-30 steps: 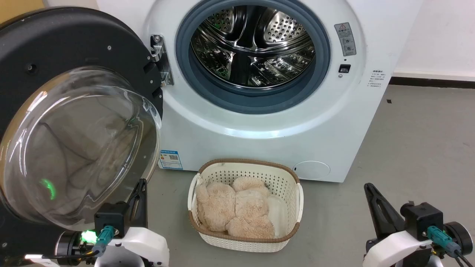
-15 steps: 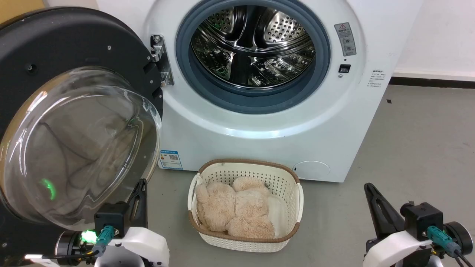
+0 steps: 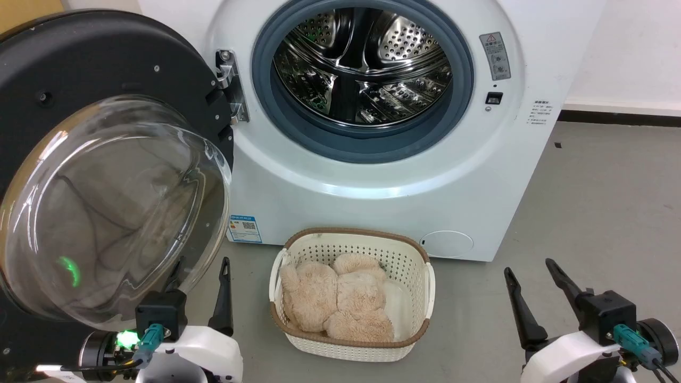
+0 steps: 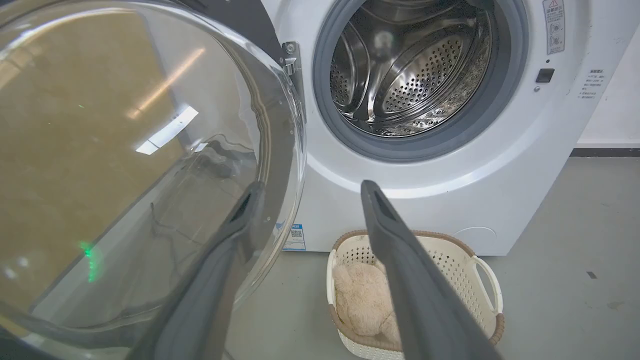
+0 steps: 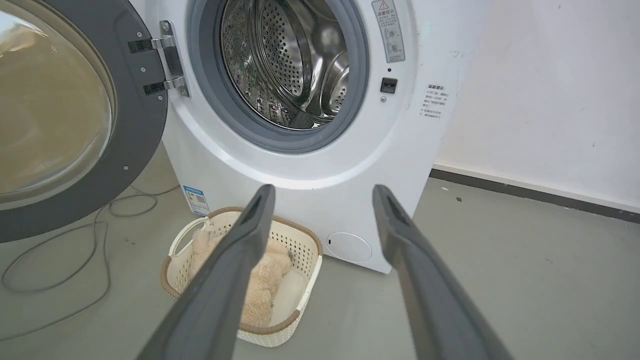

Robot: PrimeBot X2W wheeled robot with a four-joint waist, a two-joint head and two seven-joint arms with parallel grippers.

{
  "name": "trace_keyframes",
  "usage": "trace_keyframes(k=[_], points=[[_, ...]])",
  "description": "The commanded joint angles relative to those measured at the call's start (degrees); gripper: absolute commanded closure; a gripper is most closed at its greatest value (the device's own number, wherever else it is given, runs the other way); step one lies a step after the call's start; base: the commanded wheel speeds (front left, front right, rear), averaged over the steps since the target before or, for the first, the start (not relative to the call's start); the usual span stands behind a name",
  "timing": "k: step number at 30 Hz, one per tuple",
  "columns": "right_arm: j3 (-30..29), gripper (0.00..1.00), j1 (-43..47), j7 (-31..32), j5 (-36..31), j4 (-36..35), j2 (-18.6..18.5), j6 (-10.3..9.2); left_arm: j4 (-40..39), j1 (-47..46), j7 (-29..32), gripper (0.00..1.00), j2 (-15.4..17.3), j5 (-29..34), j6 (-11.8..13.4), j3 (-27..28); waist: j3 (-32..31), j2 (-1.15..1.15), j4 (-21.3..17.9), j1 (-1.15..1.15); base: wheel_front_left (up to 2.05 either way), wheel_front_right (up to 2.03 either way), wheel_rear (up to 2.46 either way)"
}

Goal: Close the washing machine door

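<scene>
Both pairs of my fingers have spread since a second ago, left gripper (image 3: 201,264) and right gripper (image 3: 529,267) empty; the large round glossy black door (image 3: 80,58) hangs wide open left of the white front-loading washing machine (image 3: 372,178), glass bowl bulging toward me; my right wrist view adds a thin grey cable (image 5: 106,270) looped on the floor beneath it.

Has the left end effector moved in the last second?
Yes. The left end effector has opened: one finger has swung toward the basket.

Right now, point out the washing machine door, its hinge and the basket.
washing machine door (image 3: 106,58), head view, black frame above the glass bowl
hinge (image 3: 234,93), head view, metal bracket
basket (image 3: 354,232), head view, rear rim
</scene>
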Motion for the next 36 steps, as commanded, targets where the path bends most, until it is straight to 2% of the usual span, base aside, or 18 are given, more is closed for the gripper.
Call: trace_keyframes(k=[1,3,4,5,23,36], points=[[-0.30,0.00,-0.05,-0.37,0.25,0.03,0.01,0.00,-0.05,-0.04,-0.37,0.00,0.00,-0.07,0.35,-0.10,0.02,0.00,0.00,0.00,0.00,0.00,0.00],[-0.53,0.00,-0.07,-0.61,0.51,0.03,0.01,0.00,-0.10,-0.07,-0.61,0.00,0.00,-0.11,0.65,-0.25,0.05,0.00,0.01,0.00,0.00,0.00,0.00],[-0.65,0.00,-0.07,-0.73,0.65,0.03,0.01,0.00,-0.14,-0.08,-0.73,0.94,0.00,-0.12,0.80,-0.33,0.06,0.00,0.01,0.00,0.00,0.00,0.00],[-0.76,0.00,-0.08,-0.84,0.78,0.02,0.01,0.00,-0.17,-0.10,-0.85,1.00,0.00,-0.14,0.93,-0.41,0.08,0.00,0.02,0.00,0.00,0.00,0.00],[-3.10,0.00,-0.40,-2.99,3.00,0.01,0.05,0.01,-4.19,-2.45,-3.00,1.00,0.11,-1.29,1.79,-0.42,0.84,0.00,2.04,0.00,0.00,0.00,0.00],[-5.00,0.00,-0.69,-4.54,4.28,0.35,0.07,0.01,-8.21,-6.89,-4.56,1.00,0.05,-5.52,-0.95,5.14,1.83,0.00,5.61,0.00,0.00,0.00,0.00]])
